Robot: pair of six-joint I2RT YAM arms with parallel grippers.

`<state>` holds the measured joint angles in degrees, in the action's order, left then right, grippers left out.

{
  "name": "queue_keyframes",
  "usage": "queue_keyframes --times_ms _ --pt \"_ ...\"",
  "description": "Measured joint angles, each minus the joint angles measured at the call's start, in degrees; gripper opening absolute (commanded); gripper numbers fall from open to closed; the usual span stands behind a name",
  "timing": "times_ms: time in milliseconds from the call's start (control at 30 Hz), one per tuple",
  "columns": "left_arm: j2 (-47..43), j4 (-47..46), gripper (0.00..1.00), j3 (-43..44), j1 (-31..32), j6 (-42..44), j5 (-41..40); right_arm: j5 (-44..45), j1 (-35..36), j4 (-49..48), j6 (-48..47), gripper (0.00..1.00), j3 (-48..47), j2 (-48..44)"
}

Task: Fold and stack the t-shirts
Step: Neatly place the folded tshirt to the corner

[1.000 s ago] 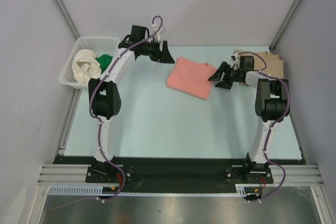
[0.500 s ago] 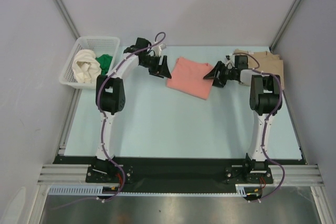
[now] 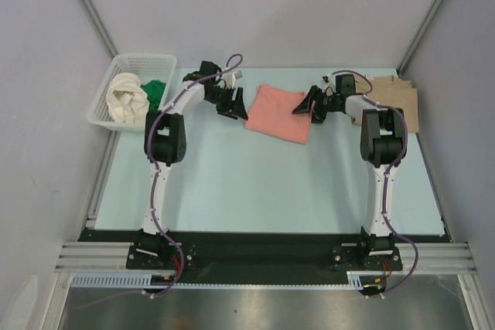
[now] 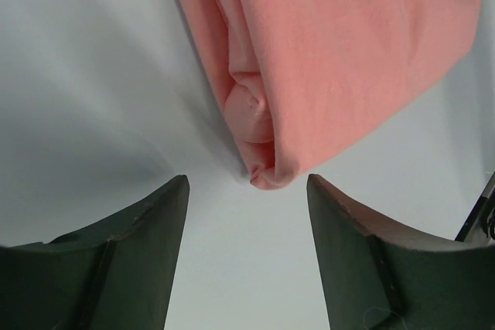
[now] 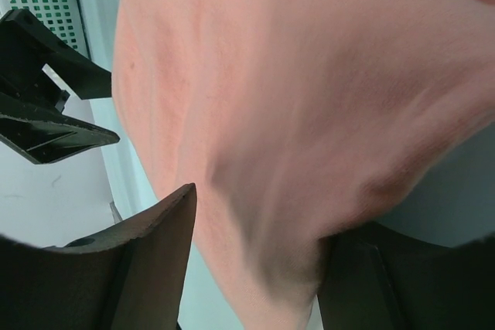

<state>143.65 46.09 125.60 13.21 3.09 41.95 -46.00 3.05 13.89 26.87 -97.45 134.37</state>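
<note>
A salmon-pink t-shirt (image 3: pixel 277 113) lies folded on the table at the back middle. My left gripper (image 3: pixel 237 106) is open at the shirt's left edge; in the left wrist view the shirt's folded corner (image 4: pixel 263 171) lies just ahead of the gap between my fingers (image 4: pixel 139 260), not touching them. My right gripper (image 3: pixel 304 105) is open at the shirt's right edge; in the right wrist view the pink cloth (image 5: pixel 309 113) runs between the jaws and drapes over the right finger. A tan shirt (image 3: pixel 396 96) lies folded at the back right. Cream-white (image 3: pixel 127 98) and green (image 3: pixel 155 90) shirts sit in the basket.
A white plastic lattice basket (image 3: pixel 147 60) stands at the back left corner, left of my left arm. Grey walls close in the table on the back and both sides. The other gripper's black fingers (image 5: pixel 46 106) show beyond the pink shirt in the right wrist view.
Both grippers have moved to the pink shirt: the left one down to its left edge, the right one left onto its right edge. The shirt has not shifted.
</note>
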Motion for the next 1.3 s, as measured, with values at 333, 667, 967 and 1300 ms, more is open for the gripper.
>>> queue_keyframes --times_ms 333,667,967,1300 --pt "1.03 -0.15 0.61 0.09 2.45 -0.07 0.0 0.55 -0.35 1.75 -1.22 0.55 -0.68 0.11" --pt "1.53 -0.55 0.51 -0.33 4.35 -0.31 0.31 1.11 -0.94 4.52 -1.57 0.36 -7.43 4.66" --pt "0.76 -1.38 0.57 -2.45 4.92 -0.68 1.75 -0.31 -0.92 5.33 -2.34 0.0 -12.55 8.52" --pt "-7.1 0.7 0.66 -5.95 5.35 0.94 -2.19 4.17 0.13 23.67 -21.64 0.0 -31.74 11.5"
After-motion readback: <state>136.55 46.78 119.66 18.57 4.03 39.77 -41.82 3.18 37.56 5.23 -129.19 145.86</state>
